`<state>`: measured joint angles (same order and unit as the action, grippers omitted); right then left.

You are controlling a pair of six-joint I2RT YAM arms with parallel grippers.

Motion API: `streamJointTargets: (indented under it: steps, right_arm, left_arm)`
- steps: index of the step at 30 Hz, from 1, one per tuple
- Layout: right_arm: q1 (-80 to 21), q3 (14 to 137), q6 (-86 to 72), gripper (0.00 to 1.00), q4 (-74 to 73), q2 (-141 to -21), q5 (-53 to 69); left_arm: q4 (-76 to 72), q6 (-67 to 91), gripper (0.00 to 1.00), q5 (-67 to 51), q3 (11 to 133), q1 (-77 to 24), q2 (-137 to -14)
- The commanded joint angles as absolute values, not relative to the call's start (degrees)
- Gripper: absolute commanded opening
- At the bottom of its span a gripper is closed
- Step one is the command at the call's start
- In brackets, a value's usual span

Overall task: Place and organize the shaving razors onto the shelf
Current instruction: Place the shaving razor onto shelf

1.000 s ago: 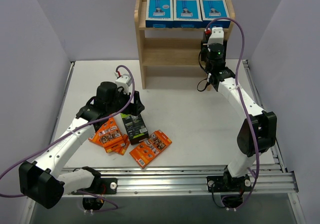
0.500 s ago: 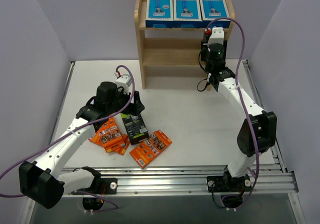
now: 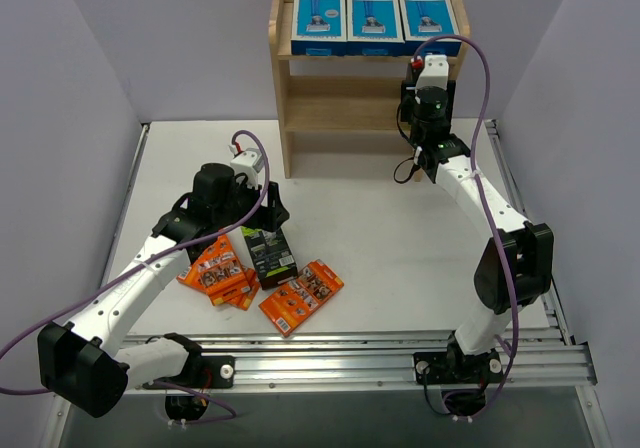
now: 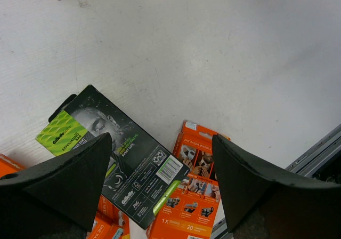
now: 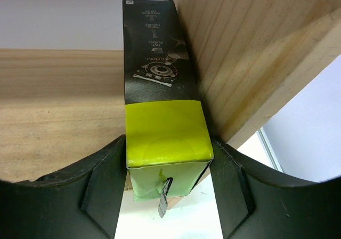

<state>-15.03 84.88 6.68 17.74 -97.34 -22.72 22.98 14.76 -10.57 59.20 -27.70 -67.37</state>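
The wooden shelf (image 3: pixel 285 98) stands at the back with three blue-and-white razor boxes (image 3: pixel 371 15) on its top tier. My right gripper (image 3: pixel 422 80) is at the right end of the middle tier, shut on a black-and-lime box (image 5: pixel 160 89) that lies on the shelf board (image 5: pixel 58 105) against the right side panel (image 5: pixel 250 52). My left gripper (image 3: pixel 250 218) hovers open over a second black-and-lime box (image 3: pixel 268 251) lying flat among orange packs (image 3: pixel 300 296). In the left wrist view the black box (image 4: pixel 117 153) overlaps an orange pack (image 4: pixel 197 196) between the open fingers.
More orange packs (image 3: pixel 215 270) lie stacked to the left of the black box. The bottom tier (image 3: pixel 340 118) of the shelf shows nothing on it. An aluminium rail (image 3: pixel 350 363) runs along the near table edge. Grey walls close in on three sides.
My right wrist has stayed still at the shelf with the box. The left arm and the packs on the table have not moved.
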Motion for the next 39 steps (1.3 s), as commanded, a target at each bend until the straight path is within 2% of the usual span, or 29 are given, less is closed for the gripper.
streamJointTargets:
  steps: [1, 39]
  right_arm:
    - [-14.1, 85.0, 7.2, 0.55, 21.4, -93.1, -28.5]
    - [-14.0, 80.7, 6.2, 0.63, 20.1, -87.8, -27.5]
  left_arm:
    - [22.4, 14.2, 0.85, -11.2, 61.5, -27.9, -66.7]
    - [22.8, 14.5, 0.85, -11.6, 61.8, -27.8, -67.0]
